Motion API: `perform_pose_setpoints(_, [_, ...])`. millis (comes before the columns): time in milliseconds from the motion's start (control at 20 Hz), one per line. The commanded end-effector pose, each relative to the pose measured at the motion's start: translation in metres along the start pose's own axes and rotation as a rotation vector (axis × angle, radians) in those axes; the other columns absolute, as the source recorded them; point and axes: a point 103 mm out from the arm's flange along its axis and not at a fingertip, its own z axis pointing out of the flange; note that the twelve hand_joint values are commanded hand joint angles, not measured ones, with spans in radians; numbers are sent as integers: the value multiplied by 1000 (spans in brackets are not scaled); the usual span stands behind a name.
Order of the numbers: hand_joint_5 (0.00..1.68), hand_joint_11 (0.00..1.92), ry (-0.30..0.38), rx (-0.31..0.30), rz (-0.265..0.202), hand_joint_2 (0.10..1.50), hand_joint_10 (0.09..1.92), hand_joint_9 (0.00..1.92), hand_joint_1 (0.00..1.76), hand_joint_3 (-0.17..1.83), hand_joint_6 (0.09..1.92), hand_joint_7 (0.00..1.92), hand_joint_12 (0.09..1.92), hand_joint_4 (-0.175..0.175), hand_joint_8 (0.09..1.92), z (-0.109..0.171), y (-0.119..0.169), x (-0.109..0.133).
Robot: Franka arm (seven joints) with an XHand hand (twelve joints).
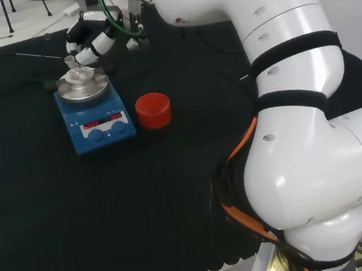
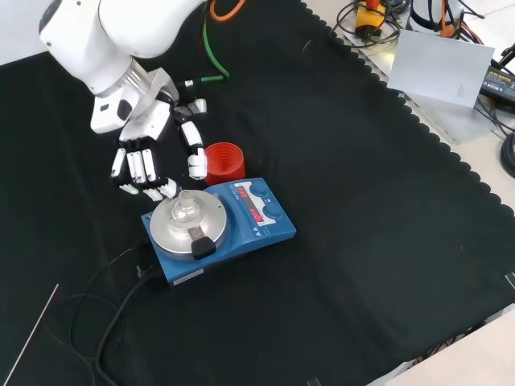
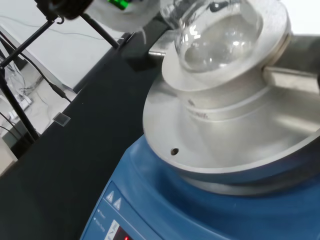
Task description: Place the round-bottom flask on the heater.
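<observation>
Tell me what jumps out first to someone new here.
The blue heater with its silver top, mid-cloth, with a clear glass flask sitting in the top. The black and white hand hovers right by the flask, fingers relaxed. A red ring stand sits on the cloth beside the heater.

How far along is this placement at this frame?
Nearly done. The round-bottom flask already sits in the metal block on top of the blue heater; the red ribbed stand beside it is empty. The hand hovers just behind the flask neck with fingers relaxed; whether they touch it is unclear. What appears left is drawing the hand clear.
</observation>
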Motion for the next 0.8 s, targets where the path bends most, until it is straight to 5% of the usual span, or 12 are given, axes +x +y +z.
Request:
perform_pose_setpoints(50, [772,333,-136,42,20,698,830,820,933,429,829,732,1414,-9,705,-25,-11,11])
perform_pose_setpoints(350, [777,488,-221,118,30,656,836,942,976,523,829,821,1374,-11,690,-35,-19,14])
perform_pose_setpoints(650, [819,535,-301,274,27,644,847,984,985,552,816,875,1366,-5,691,-36,-20,11])
perform_pose_setpoints(800, [827,539,-328,290,22,641,847,989,987,559,810,879,1361,-6,689,-42,-22,13])
